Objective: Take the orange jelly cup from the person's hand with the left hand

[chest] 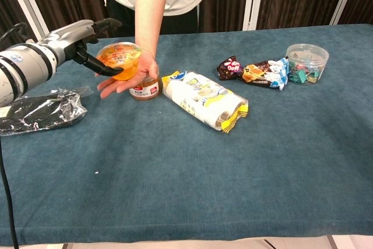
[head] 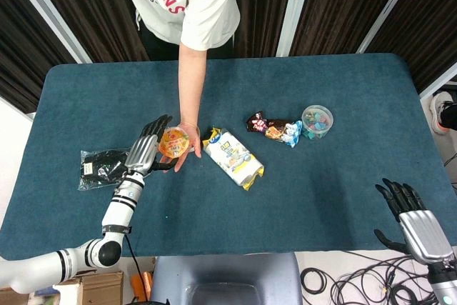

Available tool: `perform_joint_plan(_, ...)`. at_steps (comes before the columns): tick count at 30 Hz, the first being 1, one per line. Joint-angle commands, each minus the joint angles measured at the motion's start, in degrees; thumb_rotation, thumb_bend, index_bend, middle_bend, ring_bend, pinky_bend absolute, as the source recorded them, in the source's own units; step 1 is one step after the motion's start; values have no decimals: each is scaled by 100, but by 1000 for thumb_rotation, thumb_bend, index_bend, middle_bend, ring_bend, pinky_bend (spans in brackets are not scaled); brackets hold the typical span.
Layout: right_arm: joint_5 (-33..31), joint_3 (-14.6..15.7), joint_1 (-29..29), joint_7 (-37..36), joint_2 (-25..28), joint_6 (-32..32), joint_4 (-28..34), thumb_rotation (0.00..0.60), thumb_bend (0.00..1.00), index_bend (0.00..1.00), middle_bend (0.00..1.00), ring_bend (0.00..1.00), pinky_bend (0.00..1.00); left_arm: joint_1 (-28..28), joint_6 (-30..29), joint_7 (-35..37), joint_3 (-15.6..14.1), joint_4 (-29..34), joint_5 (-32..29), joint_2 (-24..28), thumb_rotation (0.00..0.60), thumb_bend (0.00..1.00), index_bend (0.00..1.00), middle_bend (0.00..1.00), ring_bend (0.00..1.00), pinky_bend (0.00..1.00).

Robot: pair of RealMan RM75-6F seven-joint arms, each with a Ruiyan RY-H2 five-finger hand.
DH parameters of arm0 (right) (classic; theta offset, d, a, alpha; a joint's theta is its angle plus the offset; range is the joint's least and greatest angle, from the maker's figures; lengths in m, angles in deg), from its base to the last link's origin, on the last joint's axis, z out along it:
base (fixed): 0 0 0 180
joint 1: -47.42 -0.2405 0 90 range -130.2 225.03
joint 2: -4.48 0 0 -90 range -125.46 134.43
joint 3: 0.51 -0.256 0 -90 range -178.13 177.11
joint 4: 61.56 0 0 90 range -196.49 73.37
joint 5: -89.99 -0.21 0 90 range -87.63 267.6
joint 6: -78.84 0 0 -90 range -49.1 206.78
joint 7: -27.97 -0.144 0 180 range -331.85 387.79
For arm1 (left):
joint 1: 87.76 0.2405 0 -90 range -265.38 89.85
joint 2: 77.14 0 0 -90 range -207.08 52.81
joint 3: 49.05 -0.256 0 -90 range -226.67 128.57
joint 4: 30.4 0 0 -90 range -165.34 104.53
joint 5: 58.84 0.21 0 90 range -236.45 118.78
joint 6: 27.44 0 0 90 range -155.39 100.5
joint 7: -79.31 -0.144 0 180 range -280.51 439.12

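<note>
Here your left hand (chest: 87, 42), fingers spread wide around nothing yet, brackets the orange jelly cup (chest: 119, 55) resting on the person's hand (chest: 129, 75), just to its right.

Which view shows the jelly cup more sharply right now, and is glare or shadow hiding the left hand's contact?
Chest view: orange jelly cup is sharp, faint sheen on its lid, left hand dark fingers readable against it. Head view: cup smaller, evenly lit, soft shadows only, no glare; contact harder to judge from above.
</note>
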State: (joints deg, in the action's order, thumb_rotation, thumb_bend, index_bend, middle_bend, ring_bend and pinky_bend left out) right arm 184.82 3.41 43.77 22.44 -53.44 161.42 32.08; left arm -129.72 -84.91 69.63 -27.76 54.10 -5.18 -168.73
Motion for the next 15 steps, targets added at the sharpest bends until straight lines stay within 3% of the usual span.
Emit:
perform_joint_plan(1, -50, -8, 13, -12, 19, -5, -10, 600, 211, 0, 0, 0, 0, -59, 78, 19, -59, -151, -18, -67, 600, 291, 0, 0, 0, 58)
perform_joint_plan(4, -117, -15, 29, -36, 49, -17, -24, 600, 211, 0, 0, 0, 0, -116, 157, 144, -51, -288, -26, -154, 600, 288, 0, 0, 0, 65)
perform_joint_plan(7, -129, -28, 48, -131, 92, 32, -20, 600, 211, 0, 0, 0, 0, -153, 129, 262, -32, -389, 36, -241, 600, 288, 82, 27, 31, 129)
perform_joint_plan(15, -45, -14, 39, -276, 135, 57, -31, 600, 211, 0, 0, 0, 0, -218, -191, 604, 80, -891, 189, -700, 600, 287, 386, 364, 342, 446)
